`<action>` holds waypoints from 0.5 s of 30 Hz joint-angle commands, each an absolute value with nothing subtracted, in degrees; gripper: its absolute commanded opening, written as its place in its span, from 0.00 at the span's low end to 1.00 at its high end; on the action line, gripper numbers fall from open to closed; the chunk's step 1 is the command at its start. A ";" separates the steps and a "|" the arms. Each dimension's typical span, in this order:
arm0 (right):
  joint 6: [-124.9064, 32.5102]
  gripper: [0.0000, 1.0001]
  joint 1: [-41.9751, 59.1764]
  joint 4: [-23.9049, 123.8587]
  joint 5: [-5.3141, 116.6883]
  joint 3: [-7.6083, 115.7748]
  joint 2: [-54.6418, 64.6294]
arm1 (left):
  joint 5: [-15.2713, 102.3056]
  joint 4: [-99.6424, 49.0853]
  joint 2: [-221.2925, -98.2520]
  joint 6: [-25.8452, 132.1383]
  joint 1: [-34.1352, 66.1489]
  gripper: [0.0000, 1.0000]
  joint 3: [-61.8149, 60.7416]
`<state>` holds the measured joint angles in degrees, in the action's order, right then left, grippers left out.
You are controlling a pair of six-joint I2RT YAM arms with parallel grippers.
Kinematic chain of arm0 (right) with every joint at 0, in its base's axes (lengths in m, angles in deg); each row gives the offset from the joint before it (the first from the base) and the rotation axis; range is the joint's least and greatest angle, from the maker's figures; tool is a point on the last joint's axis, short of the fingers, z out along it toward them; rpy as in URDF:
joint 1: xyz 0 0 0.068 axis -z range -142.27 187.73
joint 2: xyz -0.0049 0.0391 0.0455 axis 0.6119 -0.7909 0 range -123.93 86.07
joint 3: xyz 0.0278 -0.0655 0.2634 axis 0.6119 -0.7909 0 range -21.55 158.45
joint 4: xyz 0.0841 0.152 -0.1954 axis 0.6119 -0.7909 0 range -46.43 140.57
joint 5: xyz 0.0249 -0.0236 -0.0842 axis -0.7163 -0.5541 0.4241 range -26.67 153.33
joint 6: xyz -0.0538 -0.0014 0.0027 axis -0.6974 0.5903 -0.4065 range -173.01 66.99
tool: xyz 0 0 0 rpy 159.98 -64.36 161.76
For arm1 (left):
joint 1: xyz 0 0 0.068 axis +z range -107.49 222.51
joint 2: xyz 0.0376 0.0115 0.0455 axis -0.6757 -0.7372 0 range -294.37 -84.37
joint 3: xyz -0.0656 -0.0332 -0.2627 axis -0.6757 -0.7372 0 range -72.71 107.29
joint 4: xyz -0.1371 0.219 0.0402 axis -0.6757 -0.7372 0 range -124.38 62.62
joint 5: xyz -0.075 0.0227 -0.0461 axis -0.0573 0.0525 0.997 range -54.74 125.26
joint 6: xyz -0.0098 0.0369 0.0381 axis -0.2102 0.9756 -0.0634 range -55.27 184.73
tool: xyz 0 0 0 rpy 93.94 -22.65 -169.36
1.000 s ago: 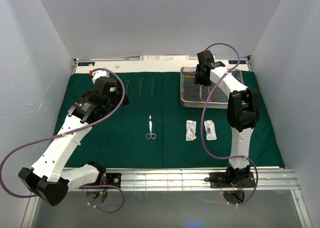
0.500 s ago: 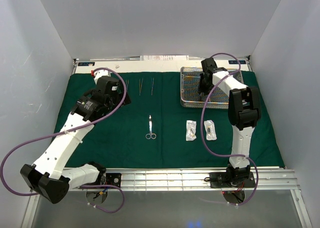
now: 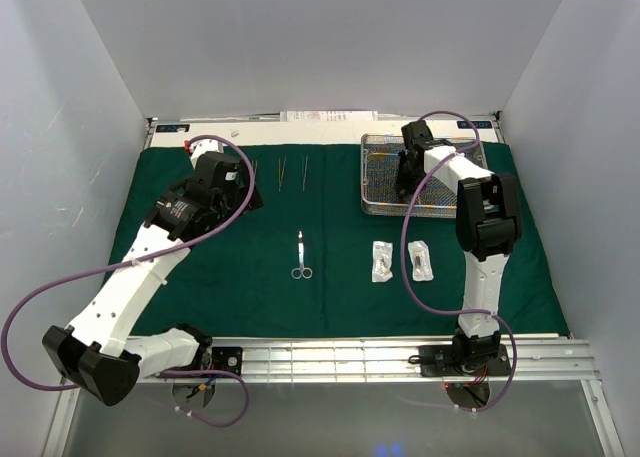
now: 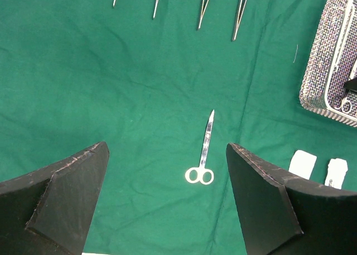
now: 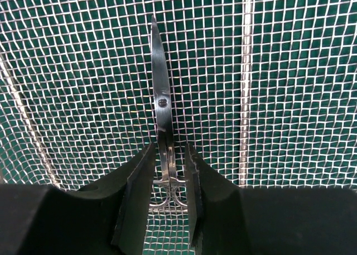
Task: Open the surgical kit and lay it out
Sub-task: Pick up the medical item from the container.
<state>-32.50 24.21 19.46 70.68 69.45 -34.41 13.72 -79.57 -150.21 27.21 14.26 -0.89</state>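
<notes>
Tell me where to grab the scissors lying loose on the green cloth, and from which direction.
Take the scissors across the slim shanks between pivot and finger rings, coming straight down from above. They lie flat and closed on the cloth, tips pointing away from the arms, so only the narrow sides offer a pinch.

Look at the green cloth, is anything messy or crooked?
Nothing stands out. The scissors, the forceps and the two packets lie flat and tidy on the green cloth, and the mesh tray sits square at the far right. The right tool straddles another pair of scissors inside the tray.
</notes>
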 commanded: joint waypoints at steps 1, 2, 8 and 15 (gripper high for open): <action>-33.06 0.33 24.37 20.16 71.68 68.36 -36.00 | 13.99 -78.53 -149.93 27.46 14.03 0.98 -0.81; -33.24 0.32 24.37 19.90 71.76 68.36 -36.44 | 14.07 -78.53 -149.93 27.46 14.03 0.98 -0.90; -33.24 0.16 24.37 19.90 72.12 67.92 -37.50 | 13.99 -78.45 -149.76 27.99 13.94 0.98 -0.90; -34.11 0.08 24.37 20.07 73.52 70.38 -35.66 | 13.81 -78.53 -149.23 28.43 14.03 0.98 -1.16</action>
<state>-32.83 24.25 19.50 72.17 69.52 -34.70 13.72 -79.39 -150.32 27.86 14.26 -0.92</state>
